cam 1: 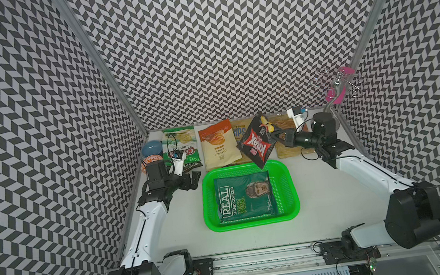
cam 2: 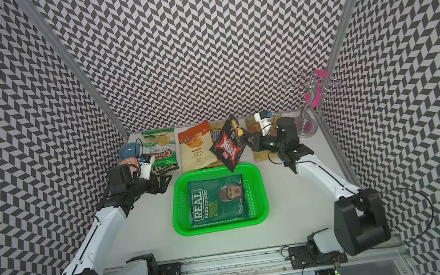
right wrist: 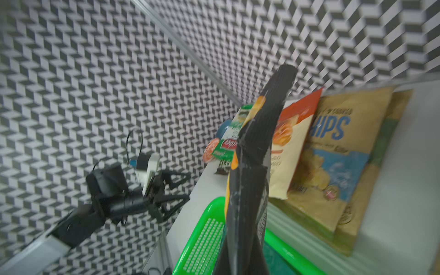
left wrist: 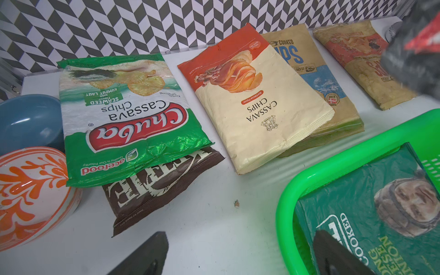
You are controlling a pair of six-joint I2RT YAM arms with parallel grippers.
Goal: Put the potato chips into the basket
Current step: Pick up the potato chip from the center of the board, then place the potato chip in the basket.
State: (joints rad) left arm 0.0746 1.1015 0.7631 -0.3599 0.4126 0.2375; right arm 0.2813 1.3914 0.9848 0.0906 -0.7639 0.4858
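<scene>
We see the right gripper [cam 1: 278, 136] clamped tight on the upper edge of a crinkly black-and-red bag [cam 1: 257, 145]. The bag hangs clear of the table just beyond the far rim of the bright green perforated plastic basket [cam 1: 253, 224], and its lower corner dips over that rim. In the right wrist view the black-and-red bag [right wrist: 250, 178] shows edge-on above the basket [right wrist: 202, 214].

Inside the basket a flat dark green REAL bag [cam 1: 244, 197] covers most of the floor, leaving a strip of mesh along the right wall.

The left gripper [cam 1: 193, 181] hovers just off the basket's far-left corner. Its fingers [left wrist: 147, 254] are spread wide and hold nothing.

A row of bags crowds the table beyond the far rim. On the left, a green-white foil Chuba bag [cam 1: 181, 146] lies on a brown Kettle bag [left wrist: 154, 188]. In the middle, a beige-orange cassava bag [cam 1: 218, 147] overlaps a tan kraft CHIPS bag [left wrist: 309, 78]. To the right, partly behind the held bag and the right gripper, lies a red-printed tan bag [left wrist: 357, 62].

Past the far-left corner, by the wall, sit a blue bowl [cam 1: 151, 149] and an orange-patterned white bowl [cam 1: 152, 162]. A chrome wire stand with pink pieces [cam 1: 335, 88] occupies the far-right corner, well apart from the basket.

Bare white tabletop [cam 1: 322, 202] lies along the basket's near rim and on both of its sides. Patterned walls close off the far, left and right edges.
</scene>
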